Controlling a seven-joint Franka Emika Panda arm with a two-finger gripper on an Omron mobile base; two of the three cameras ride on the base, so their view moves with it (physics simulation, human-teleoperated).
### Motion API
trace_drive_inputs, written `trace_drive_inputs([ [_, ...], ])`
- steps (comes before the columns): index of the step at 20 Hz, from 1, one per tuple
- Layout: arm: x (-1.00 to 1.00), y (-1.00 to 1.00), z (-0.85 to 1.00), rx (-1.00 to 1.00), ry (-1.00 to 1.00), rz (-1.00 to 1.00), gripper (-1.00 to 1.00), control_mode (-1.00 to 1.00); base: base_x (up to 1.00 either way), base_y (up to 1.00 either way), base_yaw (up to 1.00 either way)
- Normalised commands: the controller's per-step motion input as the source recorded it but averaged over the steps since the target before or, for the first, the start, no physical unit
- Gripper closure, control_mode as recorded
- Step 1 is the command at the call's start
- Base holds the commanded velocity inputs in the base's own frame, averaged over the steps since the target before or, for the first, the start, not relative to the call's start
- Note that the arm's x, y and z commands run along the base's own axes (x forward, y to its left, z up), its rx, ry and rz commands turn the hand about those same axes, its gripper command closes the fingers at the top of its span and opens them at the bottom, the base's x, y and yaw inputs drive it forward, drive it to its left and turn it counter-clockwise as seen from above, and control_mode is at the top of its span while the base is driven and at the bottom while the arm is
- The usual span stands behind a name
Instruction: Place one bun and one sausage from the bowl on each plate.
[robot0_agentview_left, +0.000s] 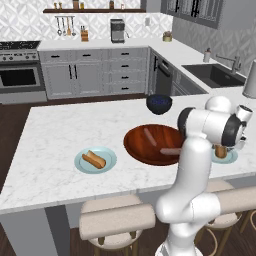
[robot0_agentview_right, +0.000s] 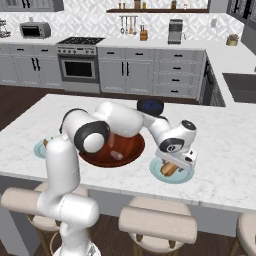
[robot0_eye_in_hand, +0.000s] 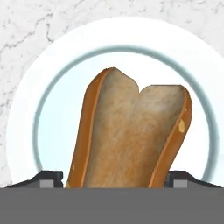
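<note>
Gripper (robot0_agentview_right: 172, 166) sits low over the right plate (robot0_agentview_right: 186, 176), fingertips (robot0_eye_in_hand: 48, 178) dark and blocky on either side of a bun (robot0_eye_in_hand: 131, 135). Looks like it's pinching that bun, though you can't see actual pad contact in the hand view. Bun is oblong, glossy orange crust, matte tan crumb split down the middle into two lobes. It hangs right over the plate's centre; whether it's touching the plate, can't tell.

Plate under it: flat, round, pale blue with a lighter rim, smooth.

Left plate (robot0_agentview_left: 82, 166) is the same type and holds the other bun (robot0_agentview_left: 94, 159), lying flat.

Wooden bowl (robot0_agentview_left: 137, 150) between the two plates: wide, shallow, reddish-brown, polished. In it you have two sausages, slim pinkish cylinders with rounded ends: one (robot0_agentview_left: 149, 134) toward the back, another (robot0_agentview_left: 170, 151) near the arm.

Small dark blue bowl (robot0_agentview_left: 159, 103) stands behind the wooden one; its contents aren't readable.

Counter (robot0_agentview_left: 60, 130) is white marble with grey veining.
</note>
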Motion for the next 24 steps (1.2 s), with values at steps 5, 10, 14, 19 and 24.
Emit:
trace_drive_inputs([
  [5,0.21,0.04,-0.38,0.04,0.16,0.0,1.0,-1.0,0.0,0.0,0.0],
  [10,0.43,0.02,-0.24,0.05,0.11,0.0,1.0,-1.0,0.0,0.0,0.0],
  [14,-0.01,0.01,-0.19,0.03,0.0,0.02,-1.0,-1.0,0.0,0.0,0.0],
  [19,-0.22,0.08,0.07,0.01,-0.01,0.01,-1.0,-1.0,0.0,0.0,0.0],
  [24,-0.04,0.14,0.37,0.0,0.0,0.0,-1.0,-1.0,0.0,0.0,0.0],
])
